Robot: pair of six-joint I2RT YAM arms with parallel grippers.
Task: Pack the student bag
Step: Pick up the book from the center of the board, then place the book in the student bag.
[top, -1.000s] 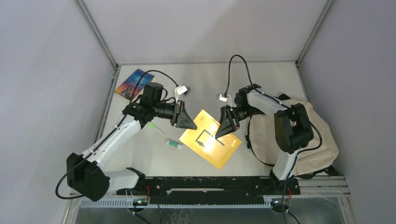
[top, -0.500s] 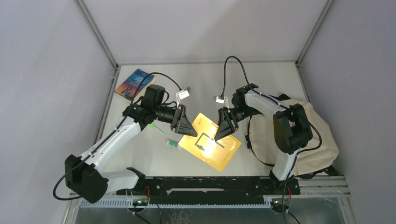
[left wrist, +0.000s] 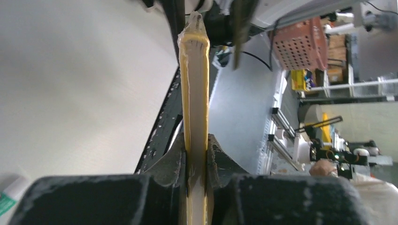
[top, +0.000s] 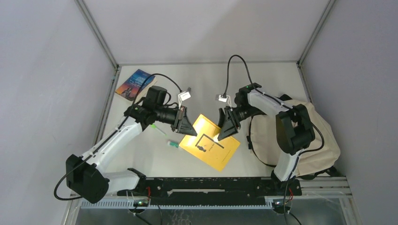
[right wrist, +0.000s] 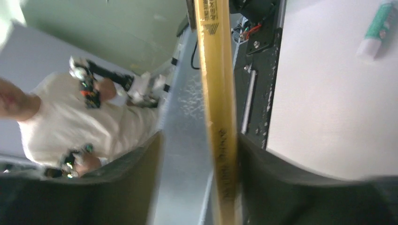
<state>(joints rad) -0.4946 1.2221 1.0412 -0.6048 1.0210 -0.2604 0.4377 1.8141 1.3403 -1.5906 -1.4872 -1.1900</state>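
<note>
Over the white table (top: pixel 155 159), the left hand (top: pixel 189 128) is pinching the yellow book (top: pixel 210 146) while the right hand (top: pixel 225 132), spread around its opposite edge, is opening to let go.

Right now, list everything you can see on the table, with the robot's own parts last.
bag: one, cream with black straps, right edge of the table, partly under the right arm
yellow book: one, yellow, near centre, between the two hands
blue book: one, blue, far left corner
pen: one, green, left of centre, by the left arm
tube: one, white and green, just left of the yellow book
table: one, white, under it all
left hand: one, black, shut on the yellow book's edge
right hand: one, black, open, a finger on each side of the yellow book
</note>
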